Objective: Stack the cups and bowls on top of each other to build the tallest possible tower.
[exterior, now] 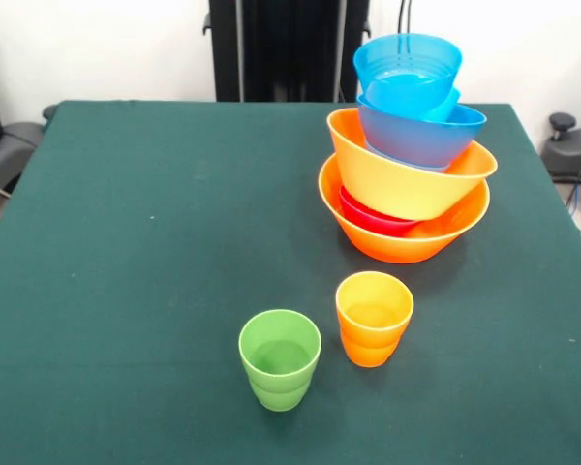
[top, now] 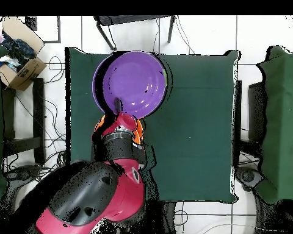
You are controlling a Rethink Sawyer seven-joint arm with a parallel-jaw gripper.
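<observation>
The tower (exterior: 407,160) stands at the table's right: a large orange bowl (exterior: 402,237) as base, a red bowl (exterior: 373,218), a second tilted orange bowl (exterior: 402,179), then blue bowls (exterior: 416,131) up to a top one (exterior: 407,68). A green cup (exterior: 280,358) and an orange cup (exterior: 373,317) stand upright near the front. No blue cup can be made out. The front view shows no gripper. In the overhead view my gripper (top: 117,108) holds the wide purple bowl (top: 133,79) by its rim, high above the table. It hides the cups there.
The red arm (top: 112,177) covers the tower in the overhead view; only orange slivers (top: 99,127) show beside it. The dark green table (exterior: 126,242) has the black pedestal (exterior: 271,48) behind it. A cardboard box (top: 18,61) sits off the table.
</observation>
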